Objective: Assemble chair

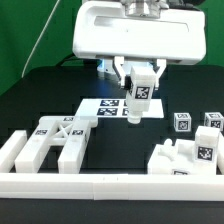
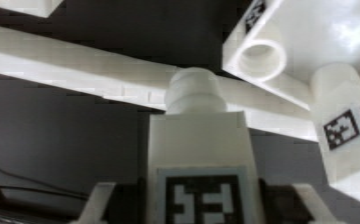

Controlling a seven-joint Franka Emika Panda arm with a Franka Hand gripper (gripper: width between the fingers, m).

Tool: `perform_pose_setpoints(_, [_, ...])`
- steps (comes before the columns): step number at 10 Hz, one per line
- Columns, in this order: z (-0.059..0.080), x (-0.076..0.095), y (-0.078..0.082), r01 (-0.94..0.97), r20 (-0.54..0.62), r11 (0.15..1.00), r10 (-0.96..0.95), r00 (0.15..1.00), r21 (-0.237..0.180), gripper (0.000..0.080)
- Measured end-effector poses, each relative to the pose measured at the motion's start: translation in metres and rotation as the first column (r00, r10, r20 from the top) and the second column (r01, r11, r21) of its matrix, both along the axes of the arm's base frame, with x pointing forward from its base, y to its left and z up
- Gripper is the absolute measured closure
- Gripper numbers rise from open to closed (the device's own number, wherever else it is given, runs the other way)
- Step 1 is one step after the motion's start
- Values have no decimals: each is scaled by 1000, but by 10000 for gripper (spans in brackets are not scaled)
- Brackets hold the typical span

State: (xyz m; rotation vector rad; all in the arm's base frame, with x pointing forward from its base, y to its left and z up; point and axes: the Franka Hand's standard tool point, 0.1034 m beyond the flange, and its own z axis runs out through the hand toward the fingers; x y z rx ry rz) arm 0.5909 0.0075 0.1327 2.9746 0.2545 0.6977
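Observation:
My gripper (image 1: 140,90) is shut on a white pegged chair leg (image 1: 138,100) with a black-and-white tag, and holds it upright above the table's middle. In the wrist view the leg (image 2: 198,135) runs out from between my fingers (image 2: 106,202), its round peg pointing away and its tag close to the camera. A white chair back of two thick bars joined by a brace lies at the exterior view's left. A cluster of chunky chair pieces (image 1: 185,155) lies at the right. Two small tagged blocks (image 1: 182,121) (image 1: 213,120) stand behind the cluster.
The marker board (image 1: 105,108) lies flat behind and below the held leg. A long white border rail (image 1: 110,186) runs along the front edge. In the wrist view a white rail (image 2: 88,62), a round-ended piece (image 2: 266,50) and a tagged block (image 2: 346,122) lie beyond the leg.

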Motion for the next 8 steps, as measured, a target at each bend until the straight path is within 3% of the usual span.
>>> perform_pose_setpoints(2, [8,15,14,51,-76,996,-46,996,69,515])
perform_pose_setpoints(3, [10,17,30,92,-96,990,-81,992,109,515])
perform_pose_setpoints(4, [14,19,49,76,-101,990,-65,993,115,515])
perform_pose_setpoints(5, [16,19,56,36,-83,995,-29,996,91,515])
perform_pose_setpoints(8, [13,19,46,38,-79,996,-31,996,84,515])
